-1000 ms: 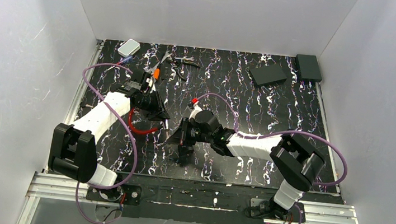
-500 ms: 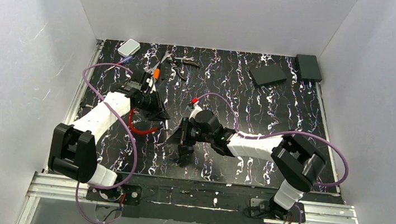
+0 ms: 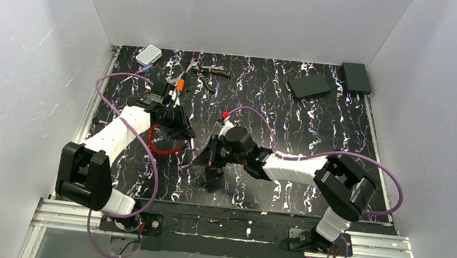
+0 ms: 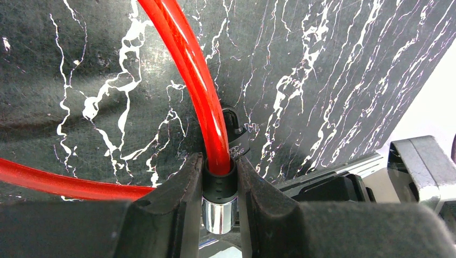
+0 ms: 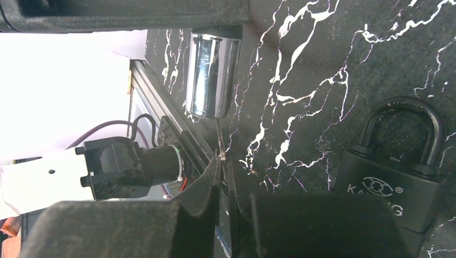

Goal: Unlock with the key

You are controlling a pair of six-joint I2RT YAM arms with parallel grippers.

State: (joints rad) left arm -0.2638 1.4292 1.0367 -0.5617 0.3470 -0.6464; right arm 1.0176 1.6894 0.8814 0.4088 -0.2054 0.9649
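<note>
My left gripper (image 4: 219, 166) is shut on the black collar of the cable lock's cylinder (image 4: 219, 212), whose chrome end sticks out between the fingers. The lock's red cable (image 4: 185, 70) loops away over the mat and shows in the top view (image 3: 162, 149). My right gripper (image 5: 226, 166) is shut on a thin metal key (image 5: 219, 141). The key's blade points up at the chrome cylinder end (image 5: 211, 75) and its tip stands just below it. In the top view the left gripper (image 3: 190, 143) and right gripper (image 3: 202, 158) are close together.
A black padlock (image 5: 395, 183) lies on the mat beside the right gripper and also shows behind the cable (image 4: 236, 142). At the back lie a white box (image 3: 148, 54), loose tools (image 3: 210, 70), a flat black pad (image 3: 309, 86) and a black box (image 3: 356, 77).
</note>
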